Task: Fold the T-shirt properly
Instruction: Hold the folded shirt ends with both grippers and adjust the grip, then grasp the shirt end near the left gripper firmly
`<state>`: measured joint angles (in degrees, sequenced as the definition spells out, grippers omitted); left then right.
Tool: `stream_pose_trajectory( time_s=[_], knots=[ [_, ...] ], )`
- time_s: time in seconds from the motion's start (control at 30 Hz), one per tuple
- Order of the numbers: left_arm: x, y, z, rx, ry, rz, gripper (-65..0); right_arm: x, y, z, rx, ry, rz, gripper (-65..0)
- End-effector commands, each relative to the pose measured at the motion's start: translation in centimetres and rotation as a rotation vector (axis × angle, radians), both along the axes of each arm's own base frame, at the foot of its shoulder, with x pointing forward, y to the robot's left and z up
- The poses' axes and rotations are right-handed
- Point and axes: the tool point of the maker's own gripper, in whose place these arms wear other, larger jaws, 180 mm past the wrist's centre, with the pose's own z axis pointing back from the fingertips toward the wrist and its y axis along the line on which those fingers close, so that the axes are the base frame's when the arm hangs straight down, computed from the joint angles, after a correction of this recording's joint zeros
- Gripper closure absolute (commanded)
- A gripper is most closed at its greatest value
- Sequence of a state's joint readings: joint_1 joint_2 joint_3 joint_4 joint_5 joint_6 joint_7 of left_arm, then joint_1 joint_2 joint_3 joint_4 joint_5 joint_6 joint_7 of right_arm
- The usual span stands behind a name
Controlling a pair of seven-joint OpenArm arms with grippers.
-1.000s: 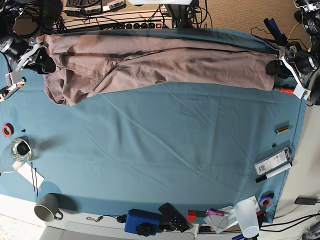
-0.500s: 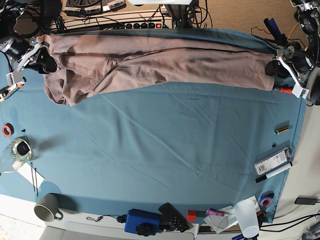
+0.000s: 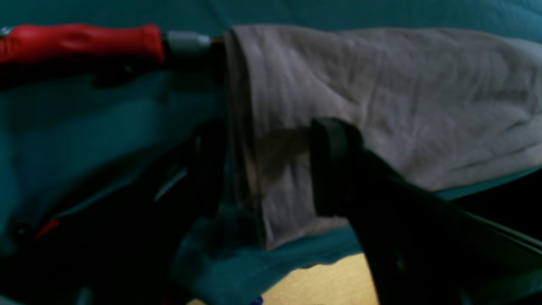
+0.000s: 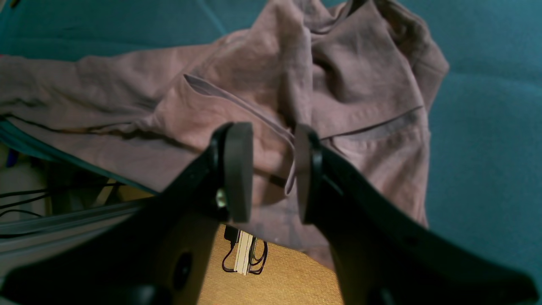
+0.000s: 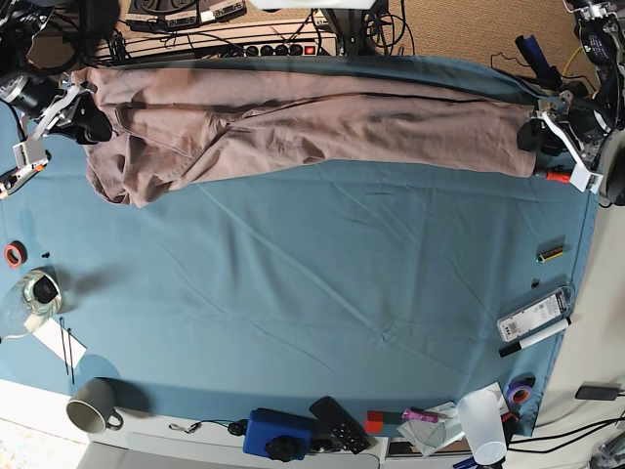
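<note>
The mauve T-shirt (image 5: 312, 122) lies stretched in a long wrinkled band along the far edge of the teal tablecloth (image 5: 342, 283). At its right end, my left gripper (image 5: 530, 137) stands open. In the left wrist view the T-shirt (image 3: 381, 84) has its hem edge running between the spread jaws of the left gripper (image 3: 271, 169). At the bunched collar-and-sleeve end, my right gripper (image 5: 90, 119) is open. In the right wrist view the right gripper (image 4: 271, 169) hovers high above the T-shirt (image 4: 211, 106), with a seam fold beside one finger (image 4: 305, 169).
A red-handled tool (image 5: 557, 177) lies by the shirt's right end. A marker (image 5: 532, 337) and a small pack sit at the right edge. A grey mug (image 5: 91, 405), blue box (image 5: 278, 433) and white cup (image 5: 481, 422) line the near edge. A glass (image 5: 34, 293) stands at the left.
The left arm has barely moved at the shirt's right end. The shirt and the right arm have stayed put.
</note>
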<state>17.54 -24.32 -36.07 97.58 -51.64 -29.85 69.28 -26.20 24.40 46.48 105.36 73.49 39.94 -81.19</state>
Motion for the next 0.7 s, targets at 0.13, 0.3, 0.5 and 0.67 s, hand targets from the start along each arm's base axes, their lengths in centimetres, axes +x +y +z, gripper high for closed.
stream_pose_trajectory(
  time_s=[0.13,0.3,0.5,0.67],
  knots=[
    [0.8,0.6,0.9,0.023,-0.042,0.004,-30.1,0.7,-0.6,1.6,-0.026,-0.048,0.008,-17.6],
    [0.6,0.1,0.3,0.017,-0.037,0.016,-29.4,0.7,-0.6,1.6,-0.026,-0.048,0.008,-17.6],
    [1.1,-0.1,1.0,0.018,-0.061,0.010,-29.4,0.7,-0.6,1.6,-0.026,-0.048,0.008,-17.6],
    [1.8,-0.1,1.4,0.020,-0.082,0.009,-29.4,0.7,-0.6,1.6,-0.026,-0.048,0.008,-17.6]
  ],
)
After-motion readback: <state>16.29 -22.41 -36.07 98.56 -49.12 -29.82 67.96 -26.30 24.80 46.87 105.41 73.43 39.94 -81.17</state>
